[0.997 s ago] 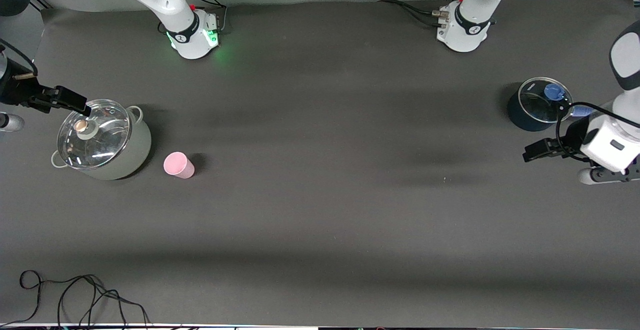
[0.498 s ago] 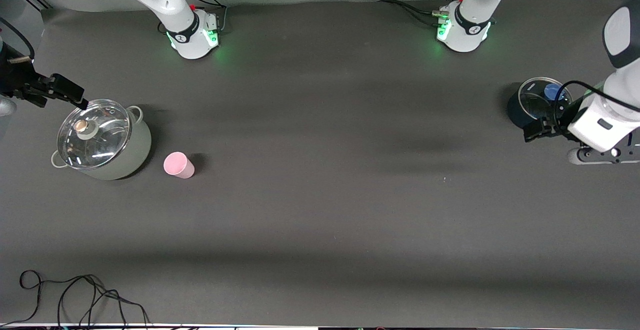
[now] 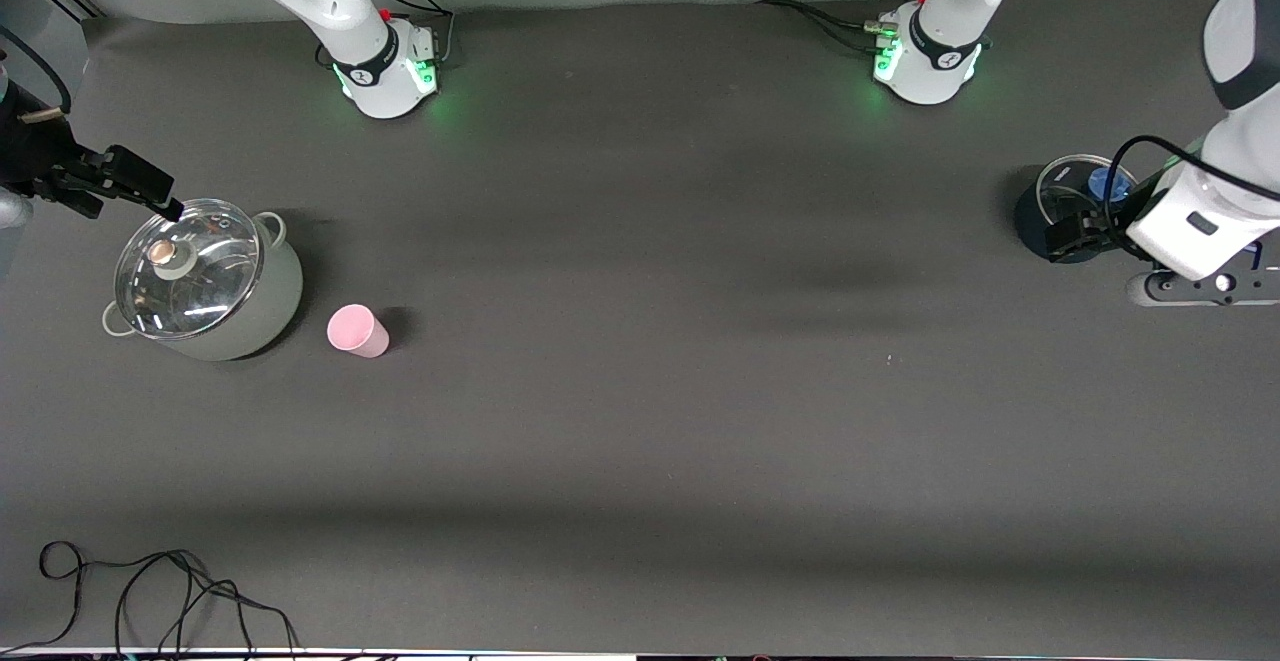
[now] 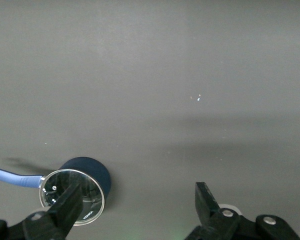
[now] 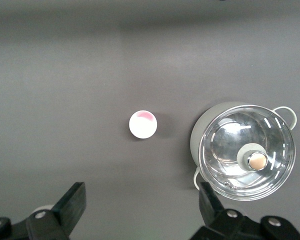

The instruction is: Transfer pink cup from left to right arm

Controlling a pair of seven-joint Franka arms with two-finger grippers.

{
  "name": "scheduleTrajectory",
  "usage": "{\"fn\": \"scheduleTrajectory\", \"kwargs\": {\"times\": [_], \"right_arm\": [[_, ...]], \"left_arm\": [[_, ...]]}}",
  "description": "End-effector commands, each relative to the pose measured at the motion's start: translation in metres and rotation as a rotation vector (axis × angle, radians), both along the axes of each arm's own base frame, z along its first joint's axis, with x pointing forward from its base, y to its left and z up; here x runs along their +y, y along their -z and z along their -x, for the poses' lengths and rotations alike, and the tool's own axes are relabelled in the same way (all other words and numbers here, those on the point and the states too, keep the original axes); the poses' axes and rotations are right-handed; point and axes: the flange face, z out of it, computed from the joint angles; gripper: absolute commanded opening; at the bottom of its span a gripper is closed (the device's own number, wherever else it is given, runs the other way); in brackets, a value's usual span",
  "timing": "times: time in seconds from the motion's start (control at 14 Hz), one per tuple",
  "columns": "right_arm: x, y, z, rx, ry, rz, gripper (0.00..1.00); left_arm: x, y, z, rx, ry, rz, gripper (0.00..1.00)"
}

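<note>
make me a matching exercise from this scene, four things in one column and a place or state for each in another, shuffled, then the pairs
Things:
1. pink cup
2. grey pot
3. dark blue pot
4. left end effector

Places or states:
A. open, over the dark blue pot
B. stands on the table beside the grey pot
C. at the left arm's end of the table
D. has a glass lid with a knob, at the right arm's end

Pairs: 1-B, 2-D, 3-C, 4-A

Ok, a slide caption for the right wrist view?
Open right hand above the pink cup, which stands beside the lidded grey pot.
</note>
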Motion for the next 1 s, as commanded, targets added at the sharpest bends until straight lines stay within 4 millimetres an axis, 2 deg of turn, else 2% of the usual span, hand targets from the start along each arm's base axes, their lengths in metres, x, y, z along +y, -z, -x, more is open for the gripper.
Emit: {"fn": "scheduleTrajectory", "kwargs": {"times": [0.0, 0.36, 0.93], "right_arm": [[0.0, -0.0012, 0.0048, -0.017, 0.013, -0.02, 1.0], [0.0021, 0.0049, 0.0116, 0.045, 0.007, -0.022, 1.0], [0.0028, 0.0074, 0.0106, 0.052, -0.012, -0.022, 1.0]], "left_arm": [[0.0085, -0.0216, 0.0129, -0.004, 0.012, 0.031, 1.0], [0.0066, -0.029, 0.0117, -0.021, 0.012, 0.035, 1.0], [0.0066, -0.0298, 0.0124, -0.017, 0.016, 0.035, 1.0]]}}
